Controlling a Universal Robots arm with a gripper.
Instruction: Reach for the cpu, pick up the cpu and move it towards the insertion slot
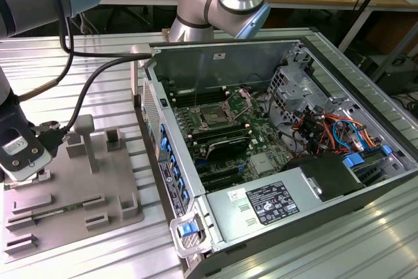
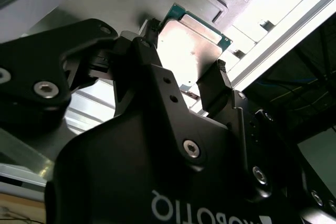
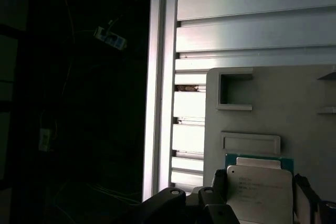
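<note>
At the grey fixture plate, the gripper has its fingers closed against opposite edges of the cpu. The grasp step appears done. The insertion slot sits well apart inside the open case, so the carry calls for a clean lift first.

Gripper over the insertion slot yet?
No: in the exterior view the gripper hangs over the grey fixture plate at the exterior view's left, well apart from the insertion slot.

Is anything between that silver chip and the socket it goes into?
Yes: the side wall of the open-topped computer case rises between the chip, at the grey plate, and the socket.
</note>
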